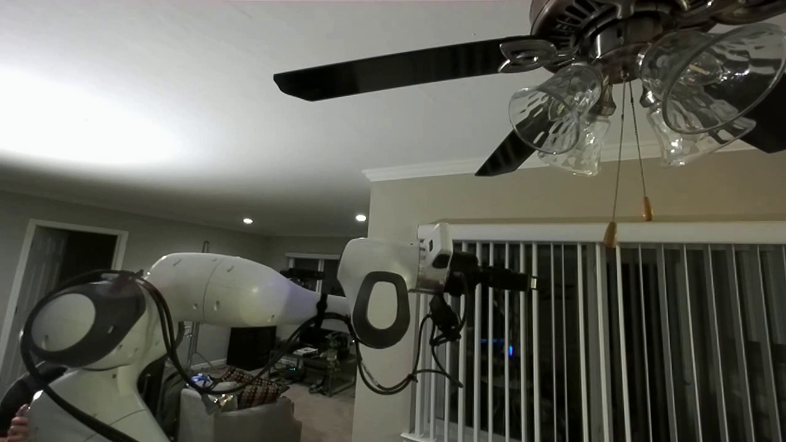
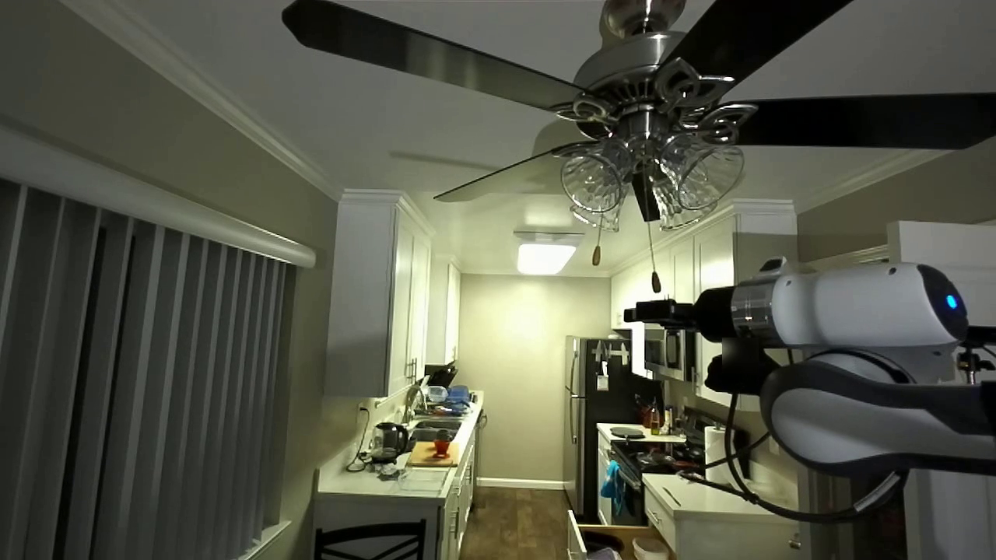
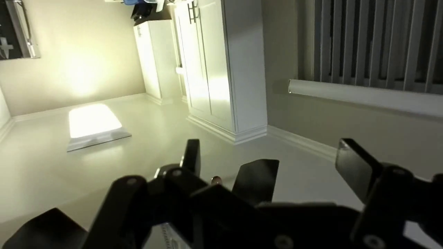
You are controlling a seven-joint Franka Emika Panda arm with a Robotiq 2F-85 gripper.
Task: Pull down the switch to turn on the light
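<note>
Two thin pull cords hang from the fan hub, each with a small tan fob. The fobs of the switch cords (image 1: pixel 610 234) (image 2: pixel 656 282) hang below the glass shades in both exterior views. The light's clear ribbed glass shades (image 1: pixel 556 110) (image 2: pixel 595 180) look unlit. My gripper (image 1: pixel 533 282) (image 2: pixel 630 313) is level and lower than the fobs, apart from them. In the wrist view the gripper (image 3: pixel 271 160) is open, with a wide gap and nothing between the fingers. A small reddish-brown rounded end, perhaps a fob (image 3: pixel 216 180), shows beside the left finger, partly hidden by it.
Dark fan blades (image 1: pixel 393 67) (image 2: pixel 436 58) spread above the arm; one blade (image 3: pixel 258 180) shows in the wrist view, which stands upside down. Vertical blinds (image 1: pixel 694 337) hang behind the gripper. A lit kitchen ceiling lamp (image 2: pixel 545 257) and white cabinets (image 2: pixel 373 295) stand farther back.
</note>
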